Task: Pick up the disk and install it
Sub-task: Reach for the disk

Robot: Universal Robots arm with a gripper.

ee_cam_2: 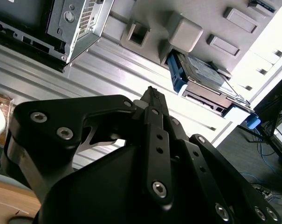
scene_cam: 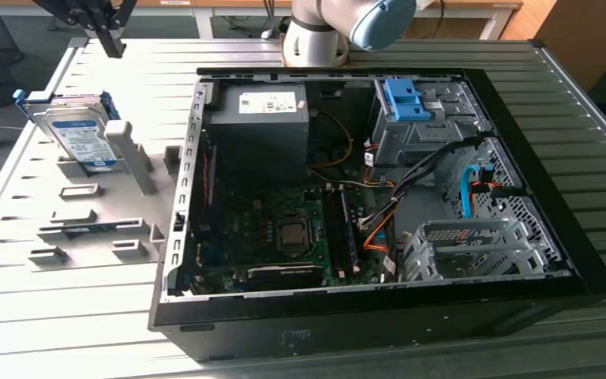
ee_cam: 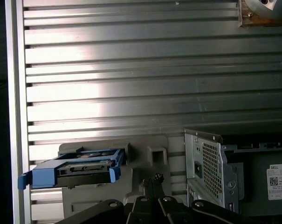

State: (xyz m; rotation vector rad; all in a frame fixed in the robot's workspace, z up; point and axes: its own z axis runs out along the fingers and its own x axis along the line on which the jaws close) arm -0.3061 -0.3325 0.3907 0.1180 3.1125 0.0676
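One disk (scene_cam: 78,134) near end effector (scene_cam: 116,50)

Exterior view: elevated, looking obliquely down on the whole computer case (scene_cam: 377,197). Both wrist views: closer, off the case's side, facing down past its corner; all three share the disk (ee_cam: 78,168) beside it.

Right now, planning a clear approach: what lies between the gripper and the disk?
In the exterior view, a bare stretch of slatted table separates the gripper from the disk.
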